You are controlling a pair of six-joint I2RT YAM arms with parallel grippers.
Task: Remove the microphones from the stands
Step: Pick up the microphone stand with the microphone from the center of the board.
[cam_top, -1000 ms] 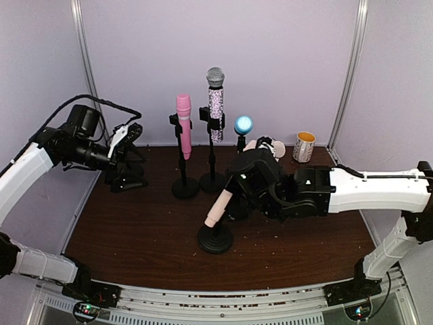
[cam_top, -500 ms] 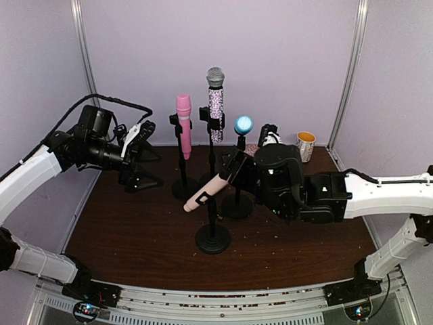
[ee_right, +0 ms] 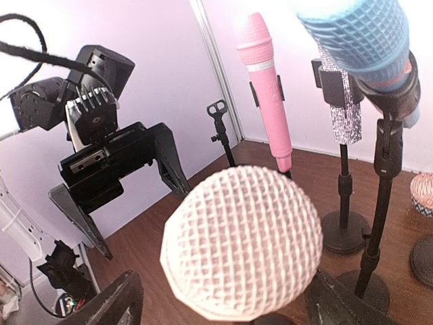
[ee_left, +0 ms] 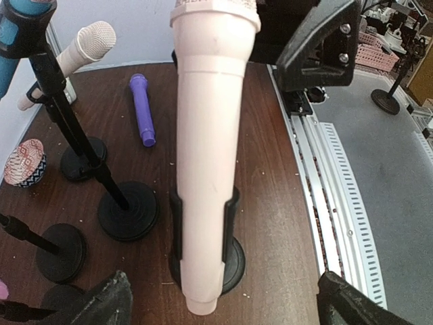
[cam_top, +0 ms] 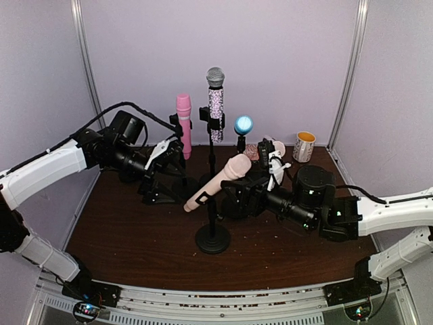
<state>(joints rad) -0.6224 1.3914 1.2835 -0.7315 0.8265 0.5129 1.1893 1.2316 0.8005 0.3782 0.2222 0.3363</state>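
I find the pale pink microphone [cam_top: 216, 181] clipped in the front stand [cam_top: 213, 238], axis slanting from tail low-left to head upper-right, my left gripper [cam_top: 168, 177] spread wide beside the tail, right gripper [cam_top: 235, 195] likewise apart at the head.

The tilted pale microphone [cam_top: 218, 181] is hemmed in at both sides: the left end effector [cam_top: 164, 186] is found just left of it, the right end effector [cam_top: 238, 198] just right. Behind it, passage is barred by the pink microphone [cam_top: 183, 127], glitter microphone [cam_top: 215, 101] and blue microphone [cam_top: 243, 125]. In front of it, bare surface [cam_top: 135, 250] is left free.
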